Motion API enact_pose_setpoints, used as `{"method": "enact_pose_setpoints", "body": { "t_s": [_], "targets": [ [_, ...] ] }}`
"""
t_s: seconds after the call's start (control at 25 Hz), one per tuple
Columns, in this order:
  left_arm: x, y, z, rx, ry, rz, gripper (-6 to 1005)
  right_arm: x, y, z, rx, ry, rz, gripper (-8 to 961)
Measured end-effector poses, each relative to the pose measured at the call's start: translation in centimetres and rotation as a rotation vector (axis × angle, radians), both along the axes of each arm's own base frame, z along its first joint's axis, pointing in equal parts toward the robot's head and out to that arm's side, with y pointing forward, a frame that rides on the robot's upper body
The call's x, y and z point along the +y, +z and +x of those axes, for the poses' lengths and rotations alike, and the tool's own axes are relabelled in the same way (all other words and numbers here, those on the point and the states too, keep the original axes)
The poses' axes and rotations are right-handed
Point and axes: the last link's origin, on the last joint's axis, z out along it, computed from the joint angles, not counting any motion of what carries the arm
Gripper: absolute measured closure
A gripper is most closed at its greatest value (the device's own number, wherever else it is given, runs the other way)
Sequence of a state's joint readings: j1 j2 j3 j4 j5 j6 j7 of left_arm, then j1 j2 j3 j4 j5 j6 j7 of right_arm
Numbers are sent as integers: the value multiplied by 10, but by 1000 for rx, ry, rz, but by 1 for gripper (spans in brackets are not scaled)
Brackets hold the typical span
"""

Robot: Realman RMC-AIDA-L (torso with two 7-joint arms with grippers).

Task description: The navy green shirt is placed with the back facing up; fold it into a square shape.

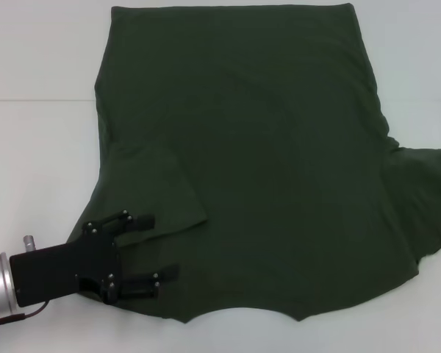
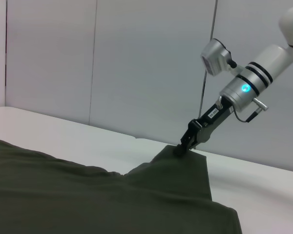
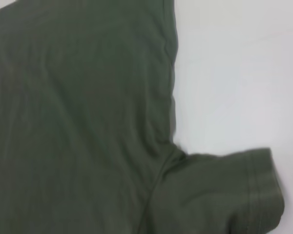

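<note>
The navy green shirt [image 1: 264,162] lies spread on the white table, hem at the far side and neckline toward me. Its left sleeve [image 1: 158,187] is folded in over the body. My left gripper [image 1: 162,246] hovers open over the shirt's near left shoulder, one finger on each side of a fold edge. My right gripper is outside the head view. In the left wrist view the right gripper [image 2: 179,150] sits at the far corner of the shirt [image 2: 88,195], fingers pinched together on the right sleeve, whose cloth rises to it. The right wrist view shows that sleeve [image 3: 224,195].
The white tabletop [image 1: 37,169] surrounds the shirt, with a seam line running across it at the left. A pale wall [image 2: 136,63] stands behind the table in the left wrist view.
</note>
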State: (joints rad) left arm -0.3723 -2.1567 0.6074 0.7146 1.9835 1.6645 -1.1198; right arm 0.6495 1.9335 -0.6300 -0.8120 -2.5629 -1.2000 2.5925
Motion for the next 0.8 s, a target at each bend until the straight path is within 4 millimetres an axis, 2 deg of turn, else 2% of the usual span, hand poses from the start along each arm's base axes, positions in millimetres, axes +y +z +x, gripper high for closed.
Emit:
{"method": "enact_pose_setpoints", "body": {
  "t_s": [0.36,0.6,0.8],
  "targets": [
    [1,0,0,3,6,3,61,10,6,-14,11,51,27,939],
    [1,-1,-1,4,9,4,61,17,-5,-33,31,104,-17,939],
    [1,-1,-1,4,9,4,61,23,-25,-55,33,163,-80,938]
  ]
}}
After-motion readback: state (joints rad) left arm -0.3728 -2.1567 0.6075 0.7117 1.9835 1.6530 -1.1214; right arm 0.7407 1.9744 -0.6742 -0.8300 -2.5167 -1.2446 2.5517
